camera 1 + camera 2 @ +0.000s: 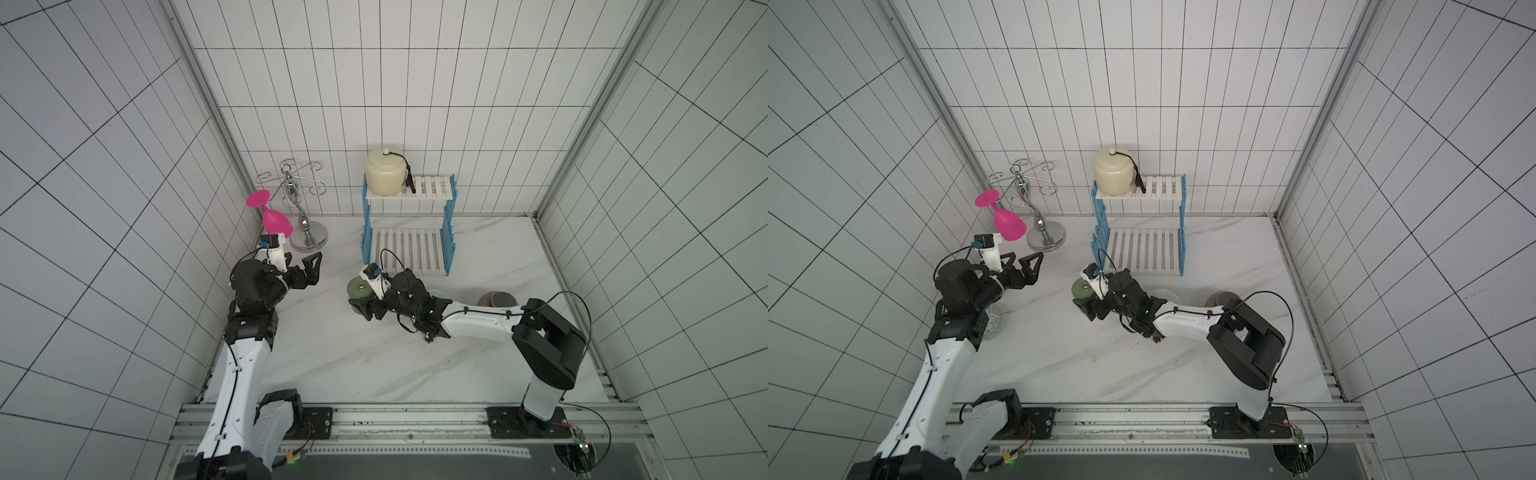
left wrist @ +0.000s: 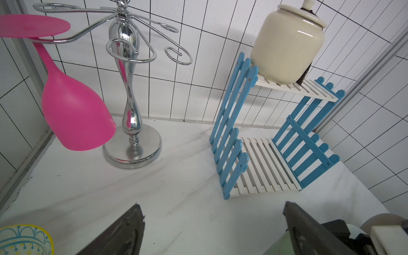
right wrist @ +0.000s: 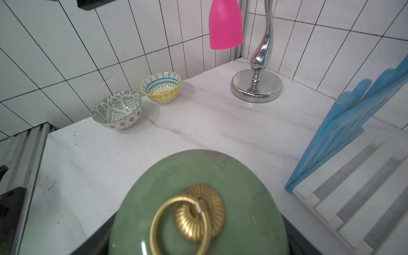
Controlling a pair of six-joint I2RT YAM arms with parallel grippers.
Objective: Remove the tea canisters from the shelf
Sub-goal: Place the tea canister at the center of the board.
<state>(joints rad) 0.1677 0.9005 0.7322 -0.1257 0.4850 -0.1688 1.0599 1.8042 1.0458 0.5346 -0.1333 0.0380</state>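
— White-tiled walls and a marble-veined table (image 1: 332, 357) are shown. Where are the canisters placed?

— One cream canister (image 1: 385, 175) is seen on the top tier of the shelf (image 1: 432, 189), at one end. A green canister (image 3: 198, 172) is pinched at its sides by the right hand (image 1: 365, 297), low over the table just in front of the shelf. Whether its base is down cannot be told. The left hand (image 1: 1020, 262) is held spread and empty beside the chrome stand (image 1: 309, 241).

— How should the set-down be done?

— It is judged that the base should be seated flat before the jaws are parted, and the hand then drawn back clear of the blue pickets. Glazed, rounded ceramic can be expected to slip. The domed lid, topped by a ribbed brass pull (image 3: 199, 213), could be knocked loose.
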